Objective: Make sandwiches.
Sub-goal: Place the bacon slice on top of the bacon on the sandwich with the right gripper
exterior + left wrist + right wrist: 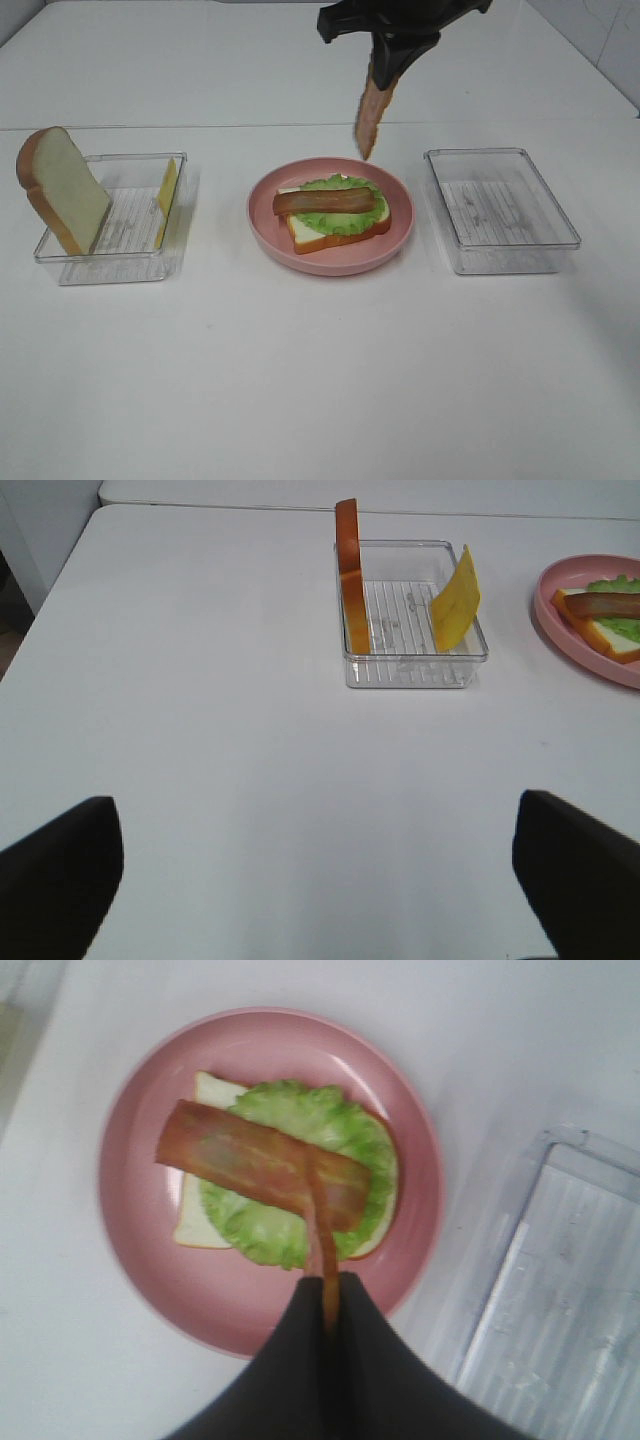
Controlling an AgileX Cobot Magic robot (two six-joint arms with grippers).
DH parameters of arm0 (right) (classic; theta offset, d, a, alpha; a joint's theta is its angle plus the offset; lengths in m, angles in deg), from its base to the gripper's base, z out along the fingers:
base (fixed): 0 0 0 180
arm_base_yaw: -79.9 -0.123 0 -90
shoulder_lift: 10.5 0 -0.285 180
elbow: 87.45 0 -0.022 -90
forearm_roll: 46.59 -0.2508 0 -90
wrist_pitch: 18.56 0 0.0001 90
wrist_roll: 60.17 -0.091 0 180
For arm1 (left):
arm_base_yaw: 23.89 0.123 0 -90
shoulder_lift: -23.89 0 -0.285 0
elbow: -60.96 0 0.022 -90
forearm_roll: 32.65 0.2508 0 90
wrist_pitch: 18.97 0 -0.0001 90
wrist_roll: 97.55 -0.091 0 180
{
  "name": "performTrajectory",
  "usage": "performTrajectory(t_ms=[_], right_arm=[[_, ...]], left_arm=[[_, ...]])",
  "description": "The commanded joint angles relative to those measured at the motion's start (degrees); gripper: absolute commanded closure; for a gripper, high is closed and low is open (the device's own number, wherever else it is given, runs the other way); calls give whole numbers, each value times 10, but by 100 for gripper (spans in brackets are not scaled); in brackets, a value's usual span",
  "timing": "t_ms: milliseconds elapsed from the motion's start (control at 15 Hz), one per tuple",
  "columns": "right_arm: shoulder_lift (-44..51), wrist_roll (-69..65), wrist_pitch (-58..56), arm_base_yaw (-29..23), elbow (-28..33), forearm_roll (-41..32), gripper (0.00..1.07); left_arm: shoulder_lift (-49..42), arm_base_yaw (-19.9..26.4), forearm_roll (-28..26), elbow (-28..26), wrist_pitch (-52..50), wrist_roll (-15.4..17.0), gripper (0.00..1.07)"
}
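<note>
A white table (300,400) fills our view, with a seam crossing it behind the things laid out. At its middle sits a round pink plate (330,266) carrying the sandwich in progress. A bread slice (308,238) is at the bottom, a lettuce leaf (345,218) lies on it, and one bacon strip (330,203) lies flat across the leaf.

On one side stands the left tray (110,264), of clear plastic. A second bread slice (62,190) leans upright at its outer end, and a cheese slice (167,188) is propped against its inner wall. The right tray (502,152), also clear, lies apart from the plate on the other side.

The black right claw (384,72) points downward from the far side, above the plate's far rim. It is pinched tight on a second bacon strip (370,120), which dangles from it over the plate.

We see the left claw (320,880) only from its own wrist camera. It is spread wide, holding nothing, above bare table short of the left tray.
</note>
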Motion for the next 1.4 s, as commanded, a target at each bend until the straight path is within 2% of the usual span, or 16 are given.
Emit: performTrajectory(t_ms=[67,267,600,1000,1400], right_arm=[[-9,10,21,-32,-3,-28,107],[-36,28,40,-47,-3,-73,107],[-82,50,54,-50,-3,-105,107],[-112,28,68,-49,-3,22,107],[-127,25,84,-49,-3,45,107]], left_arm=[[-2,1,-3,2,-5,-2,6],[-2,1,-3,2,-5,-2,6],[-2,1,-3,2,-5,-2,6],[-2,1,-3,2,-5,-2,6],[-2,1,-3,2,-5,-2,6]])
